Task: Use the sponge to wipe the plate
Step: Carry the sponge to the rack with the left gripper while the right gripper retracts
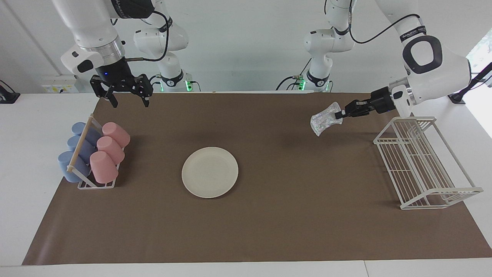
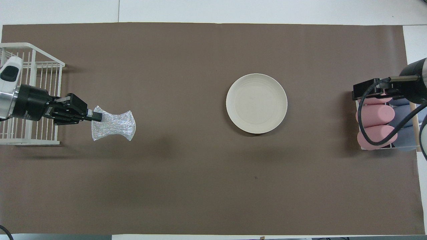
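The cream-white plate (image 1: 210,172) lies flat on the brown mat near the middle of the table; it also shows in the overhead view (image 2: 256,103). My left gripper (image 1: 340,114) (image 2: 96,116) is shut on one end of the silvery glittery sponge (image 1: 324,119) (image 2: 114,123) and holds it up in the air over the mat, beside the white wire rack, well apart from the plate. My right gripper (image 1: 128,99) is open and empty, raised by the cup rack's end farther from the robots. In the overhead view only its body (image 2: 373,89) shows.
A white wire dish rack (image 1: 421,161) (image 2: 31,95) stands at the left arm's end of the table. A rack with pink cups (image 1: 108,150) (image 2: 375,128) and blue cups (image 1: 77,150) stands at the right arm's end. The brown mat (image 1: 269,215) covers the table.
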Tool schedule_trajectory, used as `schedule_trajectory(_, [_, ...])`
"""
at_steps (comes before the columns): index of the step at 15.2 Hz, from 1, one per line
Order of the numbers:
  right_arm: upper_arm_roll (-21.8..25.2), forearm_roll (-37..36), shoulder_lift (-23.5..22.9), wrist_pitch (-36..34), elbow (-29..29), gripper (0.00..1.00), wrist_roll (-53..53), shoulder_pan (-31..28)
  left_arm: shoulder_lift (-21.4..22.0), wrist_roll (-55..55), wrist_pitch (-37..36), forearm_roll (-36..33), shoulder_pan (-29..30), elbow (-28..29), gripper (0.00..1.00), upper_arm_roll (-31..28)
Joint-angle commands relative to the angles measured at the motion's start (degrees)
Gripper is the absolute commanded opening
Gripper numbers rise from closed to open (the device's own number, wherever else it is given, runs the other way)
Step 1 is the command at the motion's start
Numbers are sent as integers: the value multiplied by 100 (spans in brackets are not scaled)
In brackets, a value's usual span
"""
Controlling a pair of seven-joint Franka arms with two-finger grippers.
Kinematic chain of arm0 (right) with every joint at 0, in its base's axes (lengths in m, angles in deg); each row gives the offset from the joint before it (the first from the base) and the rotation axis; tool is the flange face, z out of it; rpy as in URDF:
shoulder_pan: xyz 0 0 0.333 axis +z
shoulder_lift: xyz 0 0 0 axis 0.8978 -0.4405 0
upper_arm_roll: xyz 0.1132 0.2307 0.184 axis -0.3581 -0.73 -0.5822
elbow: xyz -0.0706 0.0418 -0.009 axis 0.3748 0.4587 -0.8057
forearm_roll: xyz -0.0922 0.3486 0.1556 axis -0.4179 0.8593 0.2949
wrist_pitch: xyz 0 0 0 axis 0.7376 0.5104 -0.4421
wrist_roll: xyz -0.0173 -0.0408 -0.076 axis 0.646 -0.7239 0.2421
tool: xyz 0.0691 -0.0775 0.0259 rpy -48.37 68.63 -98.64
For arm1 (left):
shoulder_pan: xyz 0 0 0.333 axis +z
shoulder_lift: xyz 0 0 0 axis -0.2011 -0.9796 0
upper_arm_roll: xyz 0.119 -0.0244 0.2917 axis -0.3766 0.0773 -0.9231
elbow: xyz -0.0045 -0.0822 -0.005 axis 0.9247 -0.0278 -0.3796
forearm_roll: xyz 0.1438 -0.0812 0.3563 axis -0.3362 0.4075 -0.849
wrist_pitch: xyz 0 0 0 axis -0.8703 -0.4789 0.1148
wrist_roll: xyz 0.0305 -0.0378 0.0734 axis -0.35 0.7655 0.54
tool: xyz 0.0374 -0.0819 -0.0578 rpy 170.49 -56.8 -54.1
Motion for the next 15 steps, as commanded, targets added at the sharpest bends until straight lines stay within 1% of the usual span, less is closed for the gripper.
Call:
schedule_trajectory(1, [-104, -52, -74, -201, 110, 100, -244, -182, -179, -113, -630, -289, 257, -528, 0, 44])
schedule_trajectory(3, [-43, 35, -56, -412, 110, 100, -322, -218, -144, -183, -849, -466, 284, -590, 0, 44])
schedule_trajectory(5, [97, 54, -56, -422, 119, 100, -375, -218, -135, -218, -1069, -502, 363, -651, 0, 35])
schedule_trajectory(7, [115, 54, -74, -343, 119, 100, -498, -218, -135, -410, -1044, -475, 363, -634, 0, 44])
schedule_trajectory(9, [107, 45, -48, -342, 119, 100, -481, -209, -153, -788, -930, -458, 328, -625, 0, 44])
schedule_trajectory(11, [124, 45, -47, -334, 110, 100, -429, -218, -162, -1192, -598, -571, 267, -590, 0, 44])
schedule_trajectory(15, [107, 54, -56, -334, 136, 100, -226, -200, -179, -1632, 18, -1554, -41, -599, 0, 70])
